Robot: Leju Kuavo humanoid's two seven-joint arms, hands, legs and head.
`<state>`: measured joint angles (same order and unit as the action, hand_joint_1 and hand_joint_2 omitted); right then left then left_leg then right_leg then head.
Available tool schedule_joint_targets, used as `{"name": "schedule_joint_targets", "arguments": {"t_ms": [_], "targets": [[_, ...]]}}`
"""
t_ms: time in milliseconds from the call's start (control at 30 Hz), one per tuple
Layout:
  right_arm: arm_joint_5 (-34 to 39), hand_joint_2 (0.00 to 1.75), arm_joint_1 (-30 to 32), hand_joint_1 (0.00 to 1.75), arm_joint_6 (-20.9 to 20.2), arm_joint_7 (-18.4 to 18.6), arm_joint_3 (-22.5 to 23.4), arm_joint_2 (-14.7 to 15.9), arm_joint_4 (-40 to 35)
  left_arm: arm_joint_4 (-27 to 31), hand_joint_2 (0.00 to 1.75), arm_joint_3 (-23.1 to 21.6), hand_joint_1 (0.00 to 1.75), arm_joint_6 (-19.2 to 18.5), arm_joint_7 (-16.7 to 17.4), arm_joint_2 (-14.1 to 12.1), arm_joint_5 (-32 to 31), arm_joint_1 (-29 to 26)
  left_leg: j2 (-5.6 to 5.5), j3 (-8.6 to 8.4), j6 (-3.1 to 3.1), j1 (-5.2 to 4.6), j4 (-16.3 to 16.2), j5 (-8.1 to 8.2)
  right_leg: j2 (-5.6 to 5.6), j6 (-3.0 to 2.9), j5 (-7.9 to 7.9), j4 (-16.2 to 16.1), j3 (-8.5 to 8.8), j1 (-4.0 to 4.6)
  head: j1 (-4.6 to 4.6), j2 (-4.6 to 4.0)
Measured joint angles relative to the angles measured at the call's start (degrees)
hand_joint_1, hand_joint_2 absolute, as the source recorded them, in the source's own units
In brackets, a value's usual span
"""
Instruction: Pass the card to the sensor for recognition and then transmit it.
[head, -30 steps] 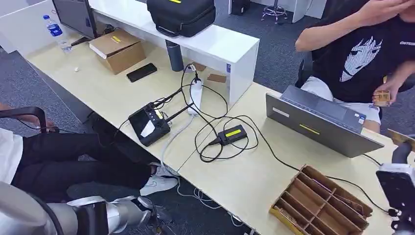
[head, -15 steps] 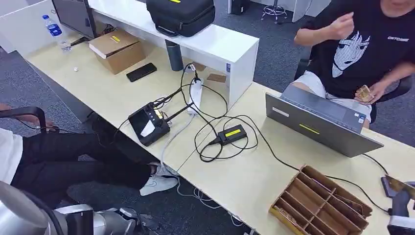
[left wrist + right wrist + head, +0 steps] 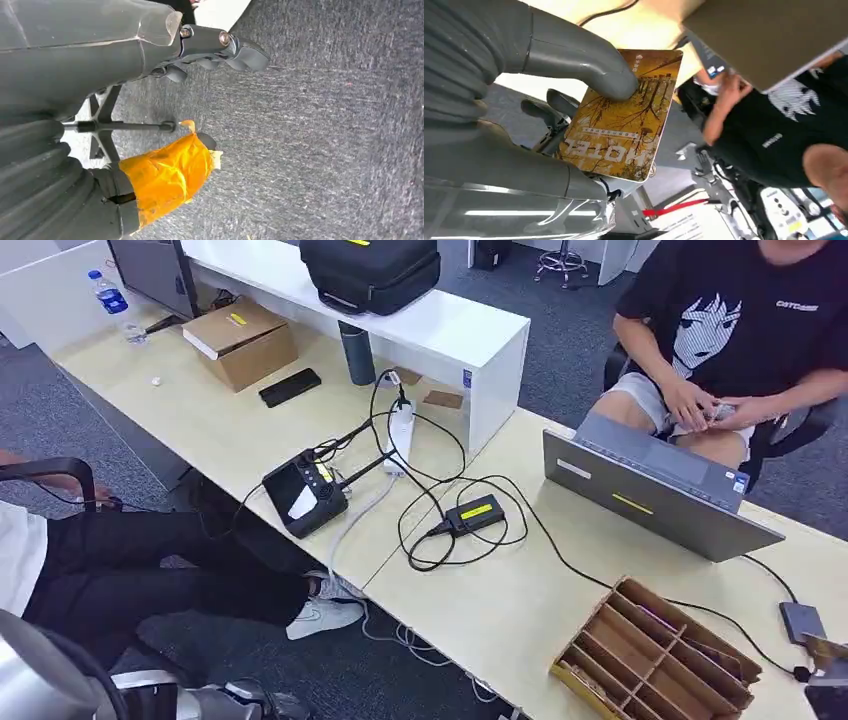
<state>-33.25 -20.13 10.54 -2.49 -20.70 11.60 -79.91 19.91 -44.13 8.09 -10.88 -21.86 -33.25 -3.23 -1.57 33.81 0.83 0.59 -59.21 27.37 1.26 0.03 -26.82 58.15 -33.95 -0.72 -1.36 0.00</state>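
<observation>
Pale wood-top bench (image 3: 520, 610) runs diagonally across the head view, grey carpet (image 3: 590, 340) around it, white raised shelf (image 3: 440, 330) along the 12 o'clock side with a black case (image 3: 370, 270) on top. Office room, person (image 3: 740, 330) seated at 2 o'clock behind an open grey laptop (image 3: 650, 490), hands in lap. Second person's dark trouser legs (image 3: 150, 570) and white shoe at 8 o'clock, under the bench edge.

Clutter on the bench: cardboard box (image 3: 240, 340), black phone (image 3: 290, 388), water bottle (image 3: 115, 305) at 10–11 o'clock; dark tumbler (image 3: 355, 352) and white power strip (image 3: 398, 435) near centre; black handheld controller (image 3: 305, 492) at 9 o'clock of a small black box with yellow label (image 3: 472, 513). Black cables loop between these and trail toward 4 o'clock, ending by a small grey sensor pad (image 3: 802, 620) near the right edge.

Wooden divider tray (image 3: 650, 660) at 5 o'clock, several slanted compartments; what is in them is not clear from here.

Right hand (image 3: 549, 120) grips the card (image 3: 624, 120): thumb pressed on the face, fingers behind. Card is yellow-orange with tree print and "HOTEL" lettering. In the head view its corner shows at 4 o'clock, just beside the sensor pad.

Left hand (image 3: 190, 100) hangs low over the carpet, holds nothing, fingers curled but apart from the thumb; thumb is wrapped in orange tape.
</observation>
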Motion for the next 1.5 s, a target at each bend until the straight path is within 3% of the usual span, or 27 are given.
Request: {"name": "schedule_joint_targets", "arguments": {"t_ms": [133, 300, 667, 867, 1067, 1167, 1500], "targets": [[0.99, 1.75, 0.04, 1.75, -1.88, 0.05, 0.37, 2.48, -0.53, 0.0, 1.75, -1.27, 0.0, 1.49, 0.06, -0.33, 2.41, -0.93, 0.02, 0.0, 0.0, -0.01, 0.0, 0.0, 0.01, 0.0, 0.0, -0.01, -0.01, 0.0, 0.02, 0.0], [-2.08, 1.75, 0.9, 1.75, -1.08, 2.19, 2.3, 5.71, -4.27, 0.0, 1.75, -3.87, 0.0, 3.43, 1.2, -0.72, 6.61, -2.28, 0.01, 0.01, -0.02, -0.02, -0.01, 0.02, 0.01, 0.01, 0.0, -0.03, -0.01, -0.01, 0.0, 0.0], [-0.41, 1.75, 0.08, 1.75, -12.89, -0.94, 2.23, 16.1, -9.7, 1.05, 1.75, -9.51, 0.0, 4.61, 2.34, -2.51, 11.21, -3.7, -0.03, 0.05, -0.05, -0.01, -0.01, 0.03, -0.05, 0.01, 0.0, -0.03, 0.0, -0.01, 0.0, 0.0], [1.57, 1.75, -8.0, 1.75, -25.76, -1.29, -4.88, 23.45, -8.92, 1.46, 1.75, -13.24, 0.0, 5.75, 2.03, -3.89, 15.08, -3.57, 0.0, 0.03, -0.05, -0.02, -0.01, 0.02, -0.02, 0.01, 0.02, -0.01, 0.0, -0.01, 0.0, 0.0], [13.82, 1.75, -17.42, 1.75, -36.55, -6.6, -15.31, 31.72, -8.24, 1.62, 1.75, -19.18, 0.0, 6.21, 0.59, -5.2, 17.51, -2.36, -0.21, 0.09, -0.07, -0.02, -0.04, 0.0, -0.21, 0.02, 0.01, -0.02, 0.01, -0.02, 0.0, 0.0], [16.74, 1.75, -21.27, 1.75, -38.58, -6.67, -20.58, 35.21, -8.26, 1.62, 1.75, -21.94, 0.0, 6.06, -0.37, -5.73, 18.36, -1.32, -0.19, 0.1, -0.08, -0.02, -0.03, 0.0, -0.2, 0.02, 0.01, -0.02, 0.0, -0.01, 0.02, 0.0], [22.23, 1.75, -28.62, 1.75, -42.1, -6.64, -33.95, 41.67, -8.7, 1.62, 1.75, -28.13, 0.0, 5.29, -1.9, -6.67, 17.81, 2.12, -0.16, 0.06, -0.07, -0.02, -0.03, 0.0, -0.2, 0.02, 0.01, -0.02, 0.01, -0.01, -0.02, 0.0]]}}
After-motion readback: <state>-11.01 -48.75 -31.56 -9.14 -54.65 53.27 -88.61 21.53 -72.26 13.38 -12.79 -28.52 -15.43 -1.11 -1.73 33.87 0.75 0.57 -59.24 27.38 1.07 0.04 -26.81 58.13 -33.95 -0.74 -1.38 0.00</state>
